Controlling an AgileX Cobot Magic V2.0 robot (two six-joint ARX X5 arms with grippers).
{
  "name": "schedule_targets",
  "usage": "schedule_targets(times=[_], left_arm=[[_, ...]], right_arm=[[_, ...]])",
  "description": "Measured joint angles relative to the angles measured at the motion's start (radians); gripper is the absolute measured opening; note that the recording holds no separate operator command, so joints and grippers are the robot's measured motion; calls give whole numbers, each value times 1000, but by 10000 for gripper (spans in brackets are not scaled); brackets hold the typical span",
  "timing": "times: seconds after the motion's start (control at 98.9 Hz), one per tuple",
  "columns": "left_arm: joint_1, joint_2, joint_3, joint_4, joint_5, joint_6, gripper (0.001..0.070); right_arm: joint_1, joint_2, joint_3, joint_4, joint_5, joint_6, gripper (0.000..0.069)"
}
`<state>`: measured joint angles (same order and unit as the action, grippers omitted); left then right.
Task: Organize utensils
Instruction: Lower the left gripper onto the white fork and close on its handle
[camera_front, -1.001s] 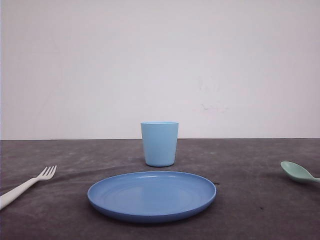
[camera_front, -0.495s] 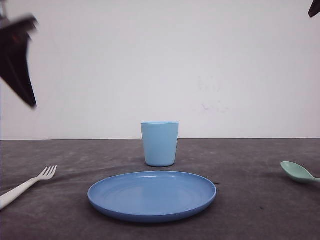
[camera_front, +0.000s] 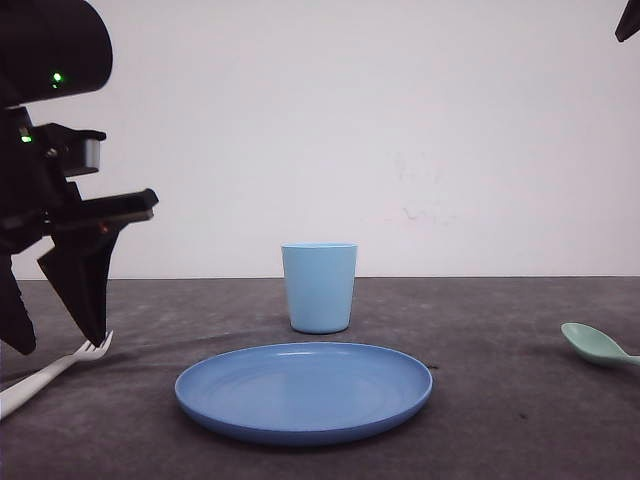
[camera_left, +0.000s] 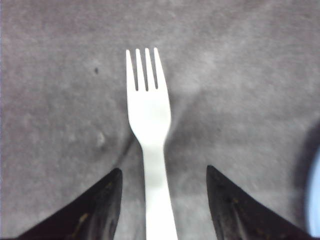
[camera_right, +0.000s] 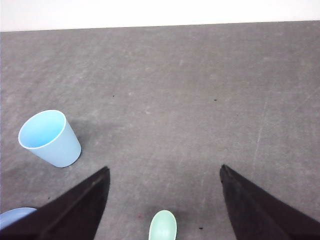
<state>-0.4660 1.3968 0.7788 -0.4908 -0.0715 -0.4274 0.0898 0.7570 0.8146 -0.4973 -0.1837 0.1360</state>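
Starting at the far left, we record the left gripper (camera_front: 55, 345) low over the white fork (camera_front: 50, 372), fingers spread, one on each side of the handle, not gripping. Centre near: round blue plate (camera_front: 304, 392) on the grey table (camera_front: 500, 400). Behind it, a light blue cup (camera_front: 319, 287), upright. Far right: mint-green spoon (camera_front: 598, 345), lying alone. Above it we note the right gripper (camera_right: 165, 200), fingers spread wide, empty.

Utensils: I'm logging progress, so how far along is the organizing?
Nothing looks placed yet. The fork lies on the table left of the plate, the spoon far to its right. In hand: the left gripper, jaws open, straddles the fork's handle. The right gripper hangs open above the spoon. Both pickups and placements remain.
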Motion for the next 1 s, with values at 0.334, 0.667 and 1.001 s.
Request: schedule_targets(times=[0.334, 0.667, 1.001], left_arm=[[0, 20, 0, 37, -31, -48, 96], [0, 27, 0, 18, -31, -74, 70], [-8, 78, 8, 6, -32, -74, 77]], right_arm=[[0, 0, 0, 0, 0, 0, 439], [0, 0, 0, 0, 0, 2, 439], [0, 0, 0, 0, 0, 3, 439]])
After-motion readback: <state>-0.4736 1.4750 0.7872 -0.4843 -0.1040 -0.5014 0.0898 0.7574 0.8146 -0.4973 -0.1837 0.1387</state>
